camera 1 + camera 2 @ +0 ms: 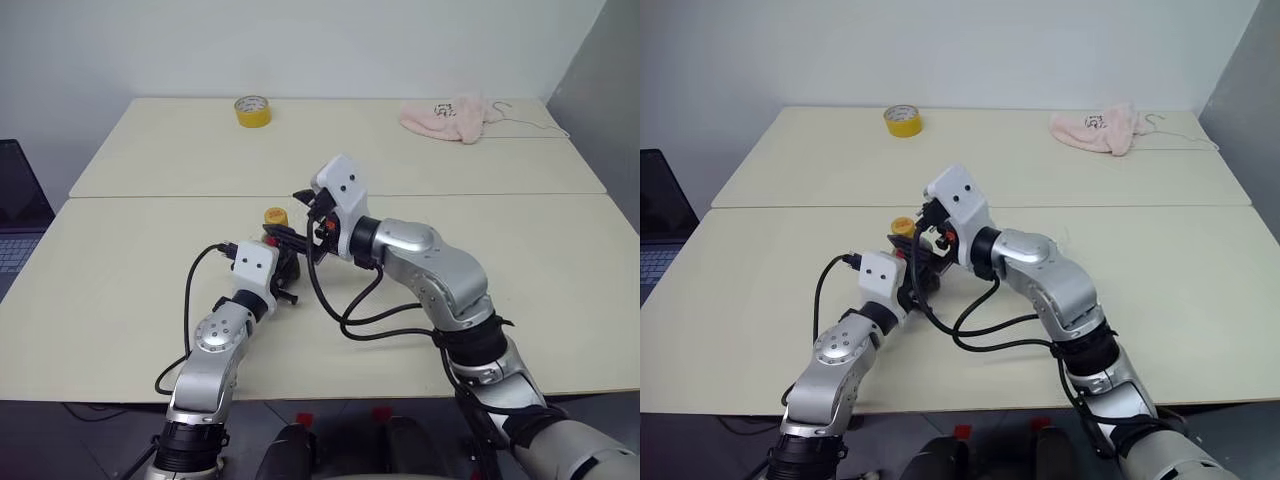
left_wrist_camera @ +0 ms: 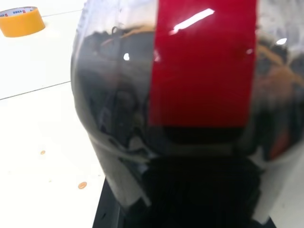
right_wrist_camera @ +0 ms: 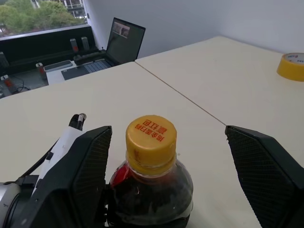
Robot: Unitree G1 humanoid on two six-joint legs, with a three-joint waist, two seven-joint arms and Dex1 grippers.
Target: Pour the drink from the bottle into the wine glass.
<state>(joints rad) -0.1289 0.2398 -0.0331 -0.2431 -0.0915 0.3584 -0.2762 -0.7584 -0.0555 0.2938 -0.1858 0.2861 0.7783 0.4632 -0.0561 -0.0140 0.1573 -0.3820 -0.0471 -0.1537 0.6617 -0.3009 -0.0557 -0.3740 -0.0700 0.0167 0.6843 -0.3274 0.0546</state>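
Red embossed characters on the bottle's yellow cap point(image 3: 151, 135), too small to read

Two cream tables point(image 1: 120, 300) butting along seam. Bottle point(image 3: 151, 183) standing on near table just short of seam. Yellow tape roll point(image 1: 252, 111) lying far beyond bottle; pink cloth point(image 1: 447, 117) sitting well right of tape roll.

The clear plastic bottle point(image 3: 151, 190) is gleaming glossy around its dark drink point(image 3: 156, 199) under a smooth yellow cap point(image 3: 151, 137) and shiny red label point(image 2: 202, 61), while the desk point(image 1: 450, 165) is looking matt and the pink cloth point(image 1: 447, 117) fluffy.
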